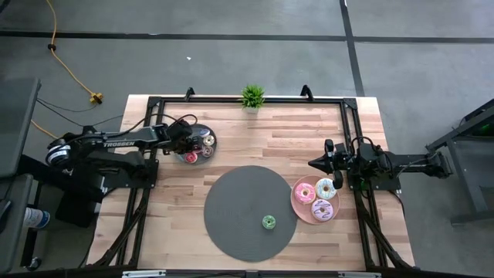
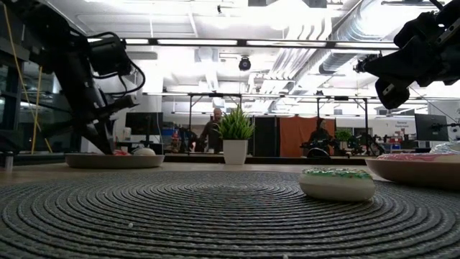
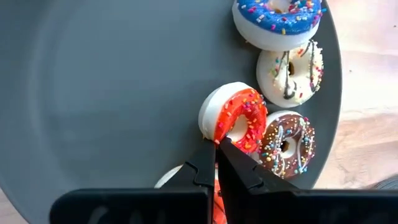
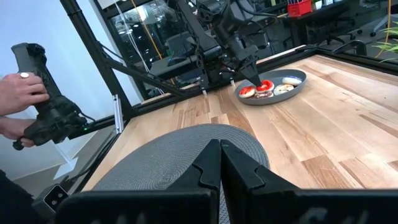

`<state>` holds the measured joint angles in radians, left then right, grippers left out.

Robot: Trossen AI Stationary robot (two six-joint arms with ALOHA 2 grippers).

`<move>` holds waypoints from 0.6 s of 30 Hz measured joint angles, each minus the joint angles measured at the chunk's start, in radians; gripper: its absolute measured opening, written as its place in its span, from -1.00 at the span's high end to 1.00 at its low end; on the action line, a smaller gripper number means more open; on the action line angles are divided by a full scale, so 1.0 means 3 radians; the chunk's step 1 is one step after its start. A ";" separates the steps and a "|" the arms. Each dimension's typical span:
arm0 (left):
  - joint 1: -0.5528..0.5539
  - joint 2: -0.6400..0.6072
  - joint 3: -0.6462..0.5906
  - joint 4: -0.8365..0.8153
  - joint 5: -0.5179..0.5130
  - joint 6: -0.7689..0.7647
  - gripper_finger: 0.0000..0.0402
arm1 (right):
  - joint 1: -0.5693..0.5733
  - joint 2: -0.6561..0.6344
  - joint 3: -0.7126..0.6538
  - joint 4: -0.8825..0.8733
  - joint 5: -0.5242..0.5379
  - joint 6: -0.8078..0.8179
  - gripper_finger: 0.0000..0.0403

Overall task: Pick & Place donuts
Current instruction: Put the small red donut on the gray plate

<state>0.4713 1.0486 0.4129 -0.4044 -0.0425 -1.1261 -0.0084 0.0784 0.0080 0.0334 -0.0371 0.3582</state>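
My left gripper (image 3: 216,144) is shut and points down into the dark grey plate (image 1: 202,133) at the table's far left. It stands at the rim of a tiny red donut (image 3: 239,118), which is tipped up and leans on the brown donut (image 3: 286,143). The cream donut (image 3: 291,71) and the blue donut (image 3: 277,18) lie flat on the same plate. A pale piece with red (image 3: 171,177) is mostly hidden under the fingers. The green donut (image 1: 268,222) lies on the round grey mat (image 1: 239,193). Three larger donuts sit on the pink plate (image 1: 297,202). My right gripper (image 4: 219,146) hovers shut and empty beside the mat. My left gripper comes from above, pointing down, and its shut fingertips (image 3: 208,155) meet the red donut's outer rim (image 3: 219,134) on the side away from the brown donut. Whether they pinch the rim or only touch it, I cannot tell. The donut stands tilted, its lower edge on the plate.
A small potted plant (image 1: 252,96) stands at the table's far edge. A black frame (image 1: 349,123) runs around the table. Bare wood lies between the dark grey plate and the mat. In the right wrist view a person's hand (image 4: 15,93) holds a controller beyond the table.
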 joint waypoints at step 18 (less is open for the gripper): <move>0.0000 0.0002 0.0000 -0.0009 0.0088 0.0102 0.29 | 0.0000 0.0000 0.0000 0.0000 0.0001 0.0001 1.00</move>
<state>0.4713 1.0492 0.4129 -0.4072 -0.0162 -1.0954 -0.0085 0.0784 0.0081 0.0334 -0.0368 0.3584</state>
